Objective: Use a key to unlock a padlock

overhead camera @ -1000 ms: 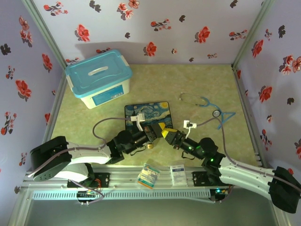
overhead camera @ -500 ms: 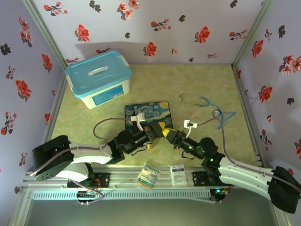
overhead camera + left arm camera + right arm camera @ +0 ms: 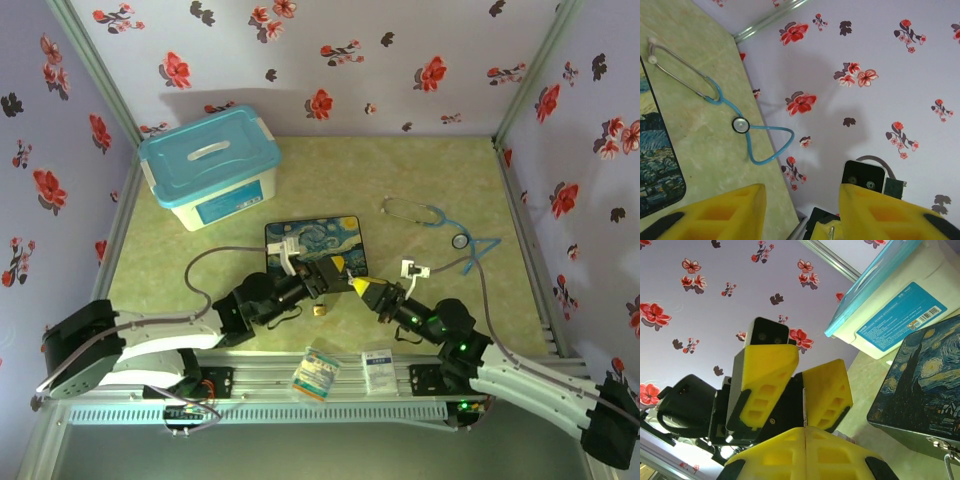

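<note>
Padlock [image 3: 320,311] near box [image 3: 316,240] (bin label [image 3: 228,207] illegible)

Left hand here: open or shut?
Open. In the left wrist view, the left hand has its yellow fingers well apart, with the table and wall visible between them.

Tiny squarish brass-gold padlock [image 3: 321,311], lying on the green tabletop [image 3: 420,170] just before the painted box [image 3: 315,240]; shackle state indiscernible. Slim grey metal key [image 3: 831,233]: tip protruding from the closed right gripper [image 3: 355,286].
</note>
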{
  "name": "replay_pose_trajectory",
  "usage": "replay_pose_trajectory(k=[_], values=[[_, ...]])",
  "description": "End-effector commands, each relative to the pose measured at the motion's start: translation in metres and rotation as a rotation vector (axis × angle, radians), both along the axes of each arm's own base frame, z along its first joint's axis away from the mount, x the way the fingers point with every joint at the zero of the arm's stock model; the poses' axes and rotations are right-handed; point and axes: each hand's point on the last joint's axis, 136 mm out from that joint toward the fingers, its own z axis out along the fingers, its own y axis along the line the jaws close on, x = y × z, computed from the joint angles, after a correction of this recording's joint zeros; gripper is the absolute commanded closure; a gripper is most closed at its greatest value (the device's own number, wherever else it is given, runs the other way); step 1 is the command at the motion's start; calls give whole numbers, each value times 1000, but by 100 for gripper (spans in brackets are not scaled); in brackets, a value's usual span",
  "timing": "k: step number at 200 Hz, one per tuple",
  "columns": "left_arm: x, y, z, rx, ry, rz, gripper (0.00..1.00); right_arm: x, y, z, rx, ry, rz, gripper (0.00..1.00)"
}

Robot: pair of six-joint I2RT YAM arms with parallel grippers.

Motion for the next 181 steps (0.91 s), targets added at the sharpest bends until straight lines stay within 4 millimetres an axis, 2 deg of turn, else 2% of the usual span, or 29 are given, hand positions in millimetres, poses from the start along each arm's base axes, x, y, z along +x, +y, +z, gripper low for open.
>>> replay_pose_trajectory(k=[1,26,57,80,132,173,181], values=[[-1,-6,-4,85,-20,-21,54,3,-2,-12,-41,8,-20,100],[-4,-18,-15,96,3,-70,55,2,0,-9,-37,4,-8,100],[-9,-27,-13,54,-3,-116,68,2,3,-10,-43,13,4,100],[-10,-26,-12,47,-10,-116,73,3,2,-13,-46,21,-3,100],[-11,-24,-19,56,-1,-117,100,6,0,-15,-45,32,-16,100],[-11,-22,-22,69,9,-117,100,10,-3,-17,-41,47,-35,100],[-11,-22,-22,65,9,-111,100,11,-4,-19,-39,57,-46,85]])
